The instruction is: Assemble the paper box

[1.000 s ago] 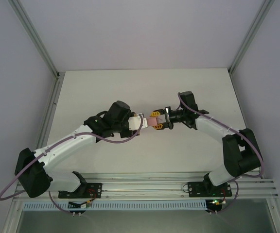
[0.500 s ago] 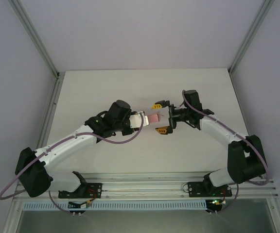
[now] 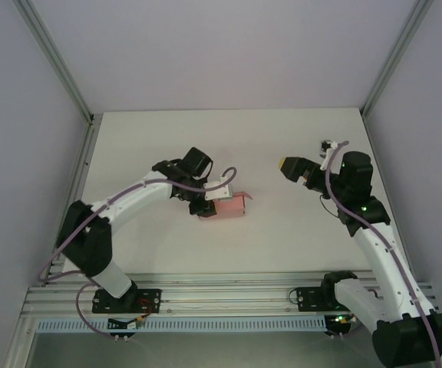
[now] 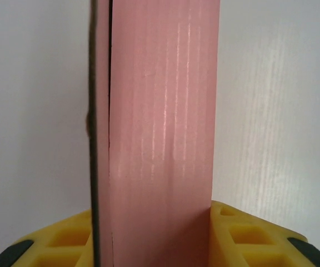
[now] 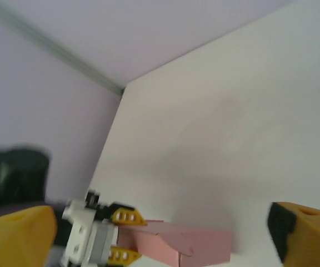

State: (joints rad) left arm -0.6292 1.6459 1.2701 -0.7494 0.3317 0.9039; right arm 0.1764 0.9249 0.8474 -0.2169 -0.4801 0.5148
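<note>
1. Right gripper (image 3: 291, 168) had let go, jaws wide, and retreated to centre right;
2. left gripper (image 3: 207, 207) alone clamped the box (image 3: 232, 205), now mid-frame; the fold likely done.

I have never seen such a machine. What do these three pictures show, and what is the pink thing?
These are two robot arms bolted to a white table, each ending in a two-finger gripper with yellow pads. One picture looks down from above; the other two come from small cameras on each wrist. The left gripper is shut on a flat salmon-pink card box. The right gripper is open, holds nothing and stands apart from the box.
</note>
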